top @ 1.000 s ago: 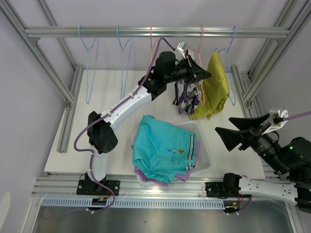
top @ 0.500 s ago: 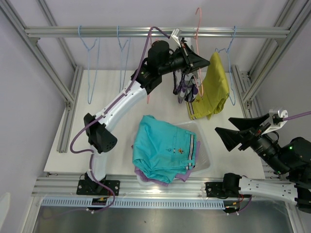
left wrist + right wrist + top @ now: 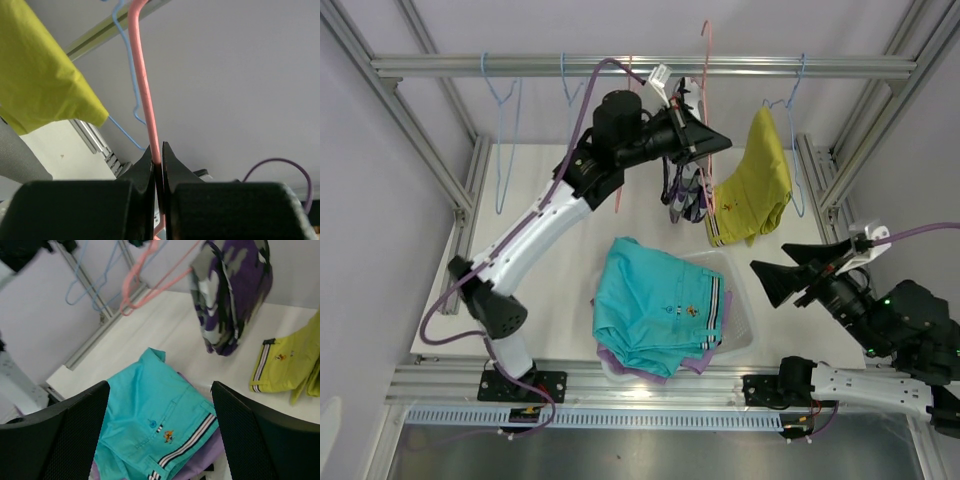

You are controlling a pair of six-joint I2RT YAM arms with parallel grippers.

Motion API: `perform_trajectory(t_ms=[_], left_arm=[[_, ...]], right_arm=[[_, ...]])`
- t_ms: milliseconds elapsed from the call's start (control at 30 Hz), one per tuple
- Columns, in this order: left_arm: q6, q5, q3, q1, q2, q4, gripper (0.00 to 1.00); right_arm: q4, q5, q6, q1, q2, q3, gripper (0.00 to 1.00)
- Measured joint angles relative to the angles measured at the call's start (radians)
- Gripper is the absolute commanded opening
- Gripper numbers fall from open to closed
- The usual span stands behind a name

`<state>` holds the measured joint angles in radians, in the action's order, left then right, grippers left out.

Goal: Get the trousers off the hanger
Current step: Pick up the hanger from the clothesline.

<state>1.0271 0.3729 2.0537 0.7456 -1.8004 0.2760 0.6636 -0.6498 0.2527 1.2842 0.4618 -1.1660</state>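
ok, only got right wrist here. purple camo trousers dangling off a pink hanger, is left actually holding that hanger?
Observer: Yes. The left gripper is shut on the pink hanger, pinching its wire.
Operator: hook on the rail?
Observer: Top view shows the hook up above the rail. It looks off it, though I can't be sure.
Operator: and the yellow pair at my right edge?
Observer: The mustard trousers hang from a blue hanger hooked on the rail.
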Motion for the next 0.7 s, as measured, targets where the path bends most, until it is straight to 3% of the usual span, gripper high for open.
perform_trajectory(t_ms=[333, 700], left_arm=[[-0.048, -0.080, -0.285, 0.049, 0.338, -0.013, 0.00], [-0.079, -0.249, -0.496, 0.057, 0.494, -0.018, 0.00]], right_arm=[[-0.203, -0.108, -0.109, -0.001, 0.118, 0.186, 0.90], [-0.596, -0.070, -0.228, -0.018, 0.363, 0.237, 0.90]])
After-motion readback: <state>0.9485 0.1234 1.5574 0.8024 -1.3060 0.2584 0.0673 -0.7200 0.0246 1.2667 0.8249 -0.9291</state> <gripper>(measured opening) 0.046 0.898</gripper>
